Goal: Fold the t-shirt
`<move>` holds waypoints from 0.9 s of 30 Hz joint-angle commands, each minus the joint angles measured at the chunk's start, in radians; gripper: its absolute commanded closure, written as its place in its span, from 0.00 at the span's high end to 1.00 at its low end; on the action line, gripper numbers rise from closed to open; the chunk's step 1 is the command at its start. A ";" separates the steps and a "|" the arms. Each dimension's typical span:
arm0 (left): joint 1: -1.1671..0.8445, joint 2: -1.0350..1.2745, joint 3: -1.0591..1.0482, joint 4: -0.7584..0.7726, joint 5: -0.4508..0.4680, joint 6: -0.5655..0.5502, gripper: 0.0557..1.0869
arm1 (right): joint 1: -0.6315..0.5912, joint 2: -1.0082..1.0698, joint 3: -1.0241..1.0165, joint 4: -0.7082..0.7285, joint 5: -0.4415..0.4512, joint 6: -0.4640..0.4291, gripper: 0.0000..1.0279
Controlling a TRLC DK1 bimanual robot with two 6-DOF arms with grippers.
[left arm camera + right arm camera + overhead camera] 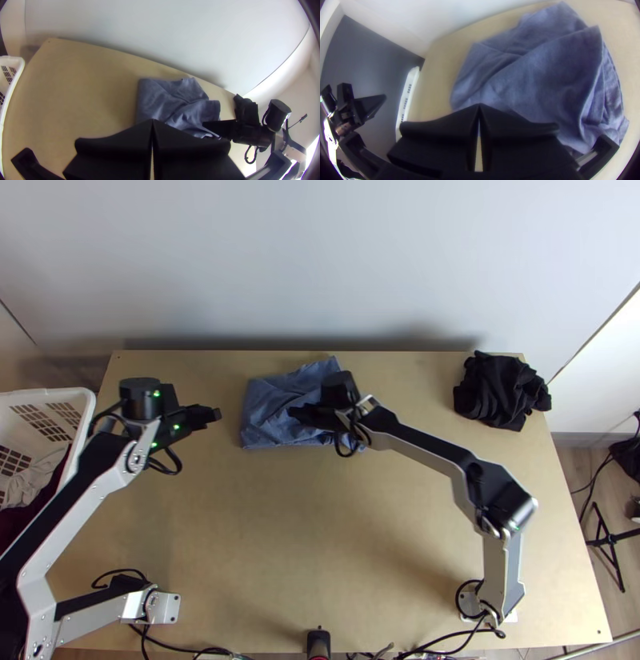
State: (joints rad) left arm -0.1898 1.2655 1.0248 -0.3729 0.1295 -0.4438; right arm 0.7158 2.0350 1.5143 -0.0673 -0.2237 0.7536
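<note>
The t-shirt (268,412) is blue-grey and lies on the wooden table (320,524), in the upper middle of the top view, a little to the left. It is folded into an uneven packet, with wrinkles across it. In the right wrist view I see one broad part lying over the rest, and its raised edge goes down along the right side of the cloth.

My right claw (294,412) comes from the right in the top view and its tips are over the middle part of the t-shirt. In the right wrist view its two fingers are closed, the tips meet, and I see no cloth between them. If the tips touch the shirt below, I cannot tell.

My left claw (216,414) is at the left of the t-shirt in the top view, apart from it. In the left wrist view its fingers are also pressed together at the tips, and they hold nothing.

A black cloth (500,392) lies bunched near the upper right corner of the table. At the left edge of the top view there is a white basket (56,393), with light and dark red cloth inside.
</note>
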 commanded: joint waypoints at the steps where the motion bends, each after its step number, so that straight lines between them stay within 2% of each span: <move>1: -0.025 0.095 -0.049 0.146 0.004 -0.070 0.03 | 0.016 0.131 0.178 -0.037 0.035 -0.010 0.03; 5: -0.050 0.190 0.000 0.195 0.055 -0.084 0.03 | 0.005 0.136 0.176 -0.043 0.043 -0.011 0.03; 9: -0.082 0.318 0.070 0.230 0.065 -0.127 0.03 | -0.009 0.140 0.173 -0.045 0.055 -0.010 0.03; 19: -0.111 0.569 0.219 0.351 0.173 -0.365 0.04 | -0.018 0.168 0.152 -0.063 0.127 -0.063 0.03; 23: -0.117 0.589 0.213 0.368 0.173 -0.369 0.04 | -0.018 0.183 0.152 -0.121 0.138 -0.083 0.03; 27: -0.105 0.549 0.176 0.368 0.173 -0.355 0.04 | -0.036 0.186 0.147 -0.226 0.167 -0.142 0.03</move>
State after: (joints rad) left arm -0.2993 1.8027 1.2175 -0.0311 0.2867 -0.7784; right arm 0.6975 2.2055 1.6661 -0.1825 -0.0956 0.6716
